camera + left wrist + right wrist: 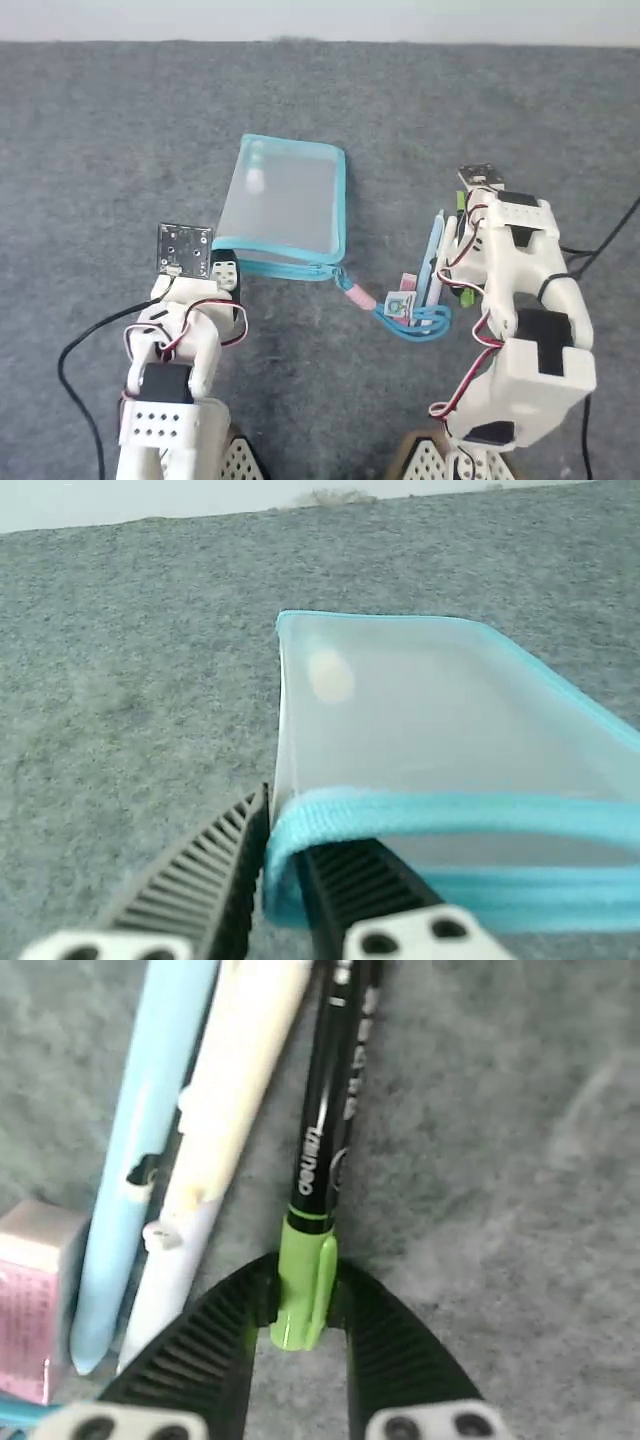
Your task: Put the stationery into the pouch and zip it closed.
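My left hand [283,832] is closed narrowly on the pouch [420,710], pinching one end of its blue zip edge [450,815] between the ribbed fingers [215,865]. The pouch is frosted and see-through with blue trim. It lies flat on the grey felt worktop [120,130], stretching away from this hand.

My right hand [302,1278] sits well apart from the pouch. Its fingers are closed on the green cap [300,1295] of a black pen [325,1120]. The pen's barrel points straight away from the hand and lies along the worktop. Just beside it, on the pouch side, are a cream pen [235,1090] and then a light blue pen [150,1110], both lined up with the black one. A small pink block [30,1290] touches the blue pen's near end.

In the high view, a pink tab [357,296] hangs off the pouch corner nearest my right hand. A looped blue cord [425,328] lies between that tab and the pens. I cannot tell if the zip is open along its whole length.
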### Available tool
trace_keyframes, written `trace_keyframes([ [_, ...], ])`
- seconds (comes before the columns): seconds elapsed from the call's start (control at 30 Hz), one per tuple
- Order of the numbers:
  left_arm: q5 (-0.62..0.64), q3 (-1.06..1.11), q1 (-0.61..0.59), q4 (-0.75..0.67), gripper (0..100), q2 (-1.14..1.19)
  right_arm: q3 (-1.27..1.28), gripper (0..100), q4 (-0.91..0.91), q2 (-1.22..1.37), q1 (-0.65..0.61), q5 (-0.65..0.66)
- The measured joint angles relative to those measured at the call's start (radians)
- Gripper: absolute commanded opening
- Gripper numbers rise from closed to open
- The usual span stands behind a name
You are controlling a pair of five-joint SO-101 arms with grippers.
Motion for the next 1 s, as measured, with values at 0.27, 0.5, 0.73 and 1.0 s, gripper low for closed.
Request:
trace_keyframes([
  [0.27,0.0,0.0,0.0,0.0,1,0.0,0.002,0.7,0.117,-0.209,0.012,0.002],
  [0.5,0.0,0.0,0.0,0.0,1,0.0,0.02,0.7,0.287,-0.582,-0.04,0.049],
  [0.73,0.0,0.0,0.0,0.0,1,0.0,0.02,0.7,0.522,-0.852,-0.344,0.206],
  [1.0,0.0,0.0,0.0,0.0,1,0.0,0.077,0.7,0.614,-0.899,-0.672,0.304],
])
